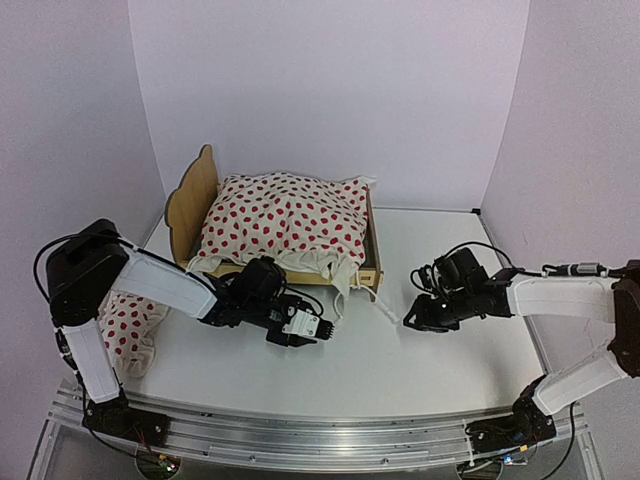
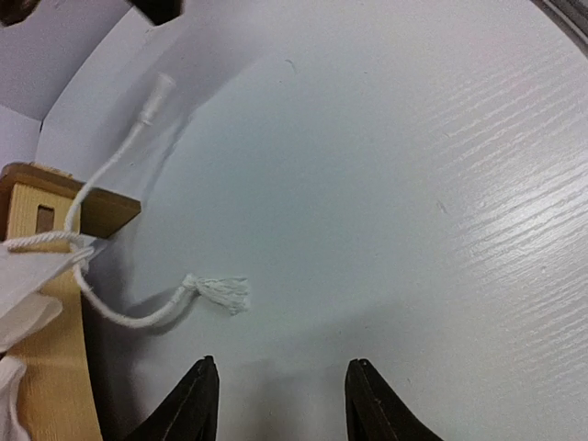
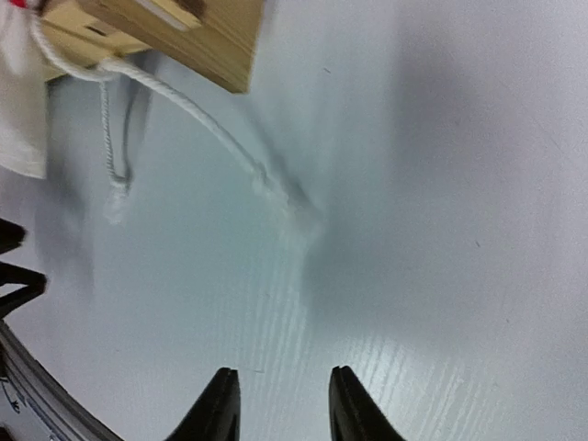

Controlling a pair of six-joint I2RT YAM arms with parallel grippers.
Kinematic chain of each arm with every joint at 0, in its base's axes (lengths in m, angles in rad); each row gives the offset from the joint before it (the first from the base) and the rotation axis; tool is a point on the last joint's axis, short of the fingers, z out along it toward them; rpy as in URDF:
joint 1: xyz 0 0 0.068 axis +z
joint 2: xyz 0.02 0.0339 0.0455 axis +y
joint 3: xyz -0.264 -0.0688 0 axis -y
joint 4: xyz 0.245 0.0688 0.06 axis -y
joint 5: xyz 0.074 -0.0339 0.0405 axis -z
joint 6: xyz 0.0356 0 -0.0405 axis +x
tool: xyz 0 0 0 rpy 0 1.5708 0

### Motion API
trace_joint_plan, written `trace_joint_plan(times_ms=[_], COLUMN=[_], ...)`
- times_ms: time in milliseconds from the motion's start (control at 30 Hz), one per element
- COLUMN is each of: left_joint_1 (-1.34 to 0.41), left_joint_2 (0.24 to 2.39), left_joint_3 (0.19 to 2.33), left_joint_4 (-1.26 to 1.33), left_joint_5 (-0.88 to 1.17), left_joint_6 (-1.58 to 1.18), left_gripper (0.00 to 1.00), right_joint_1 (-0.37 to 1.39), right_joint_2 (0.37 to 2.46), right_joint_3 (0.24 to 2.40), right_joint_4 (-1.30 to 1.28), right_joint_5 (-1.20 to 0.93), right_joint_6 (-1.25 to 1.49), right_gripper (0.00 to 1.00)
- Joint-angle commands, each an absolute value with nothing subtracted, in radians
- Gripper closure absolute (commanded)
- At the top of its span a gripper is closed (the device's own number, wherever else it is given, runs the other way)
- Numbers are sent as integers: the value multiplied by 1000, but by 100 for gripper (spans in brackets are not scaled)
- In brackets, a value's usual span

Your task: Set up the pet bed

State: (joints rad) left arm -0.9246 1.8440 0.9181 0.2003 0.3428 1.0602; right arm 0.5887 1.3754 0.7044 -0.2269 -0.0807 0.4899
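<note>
The pet bed [image 1: 190, 205] is a light plywood frame with a scalloped headboard at the back left; its footboard [image 1: 372, 255] faces right. A cream red-dotted cloth [image 1: 285, 220] covers it and hides the mattress pad. Two white cords [image 1: 340, 300] trail from the cloth onto the table. My left gripper [image 1: 315, 328] is open and empty just in front of the bed; its wrist view [image 2: 280, 367] shows a tasselled cord end [image 2: 220, 292] ahead to the left and the bed corner [image 2: 55, 211]. My right gripper [image 1: 412, 318] is open and empty, right of the footboard, and the right wrist view [image 3: 280, 375] shows the other cord [image 3: 202, 124].
A small red-dotted pillow [image 1: 125, 325] lies on the table at the far left beside the left arm. White walls close the back and both sides. A metal rail [image 1: 320, 435] runs along the near edge.
</note>
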Motion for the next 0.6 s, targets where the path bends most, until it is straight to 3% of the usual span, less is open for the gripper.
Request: trace_joint_plan(times_ms=[0, 100, 167, 367, 567], left_joint_1=[-884, -847, -817, -672, -496], left_joint_2=[1663, 1562, 1498, 1348, 1289], left_joint_3=[953, 974, 975, 949, 950], left_joint_4=[-55, -211, -275, -280, -266], left_joint_5=[304, 315, 304, 188, 139], left_joint_6=[888, 825, 768, 546, 416], left_gripper=[51, 47, 42, 26, 23], right_joint_1=[584, 584, 584, 584, 587], right_joint_2=[1338, 1275, 1260, 1451, 1712], right_joint_3=[670, 698, 754, 1077, 1339], right_joint_4=[-348, -388, -389, -386, -389], right_joint_5=[67, 178, 214, 159, 138], right_joint_6=[690, 704, 671, 545, 553], right_gripper=[54, 32, 27, 27, 38])
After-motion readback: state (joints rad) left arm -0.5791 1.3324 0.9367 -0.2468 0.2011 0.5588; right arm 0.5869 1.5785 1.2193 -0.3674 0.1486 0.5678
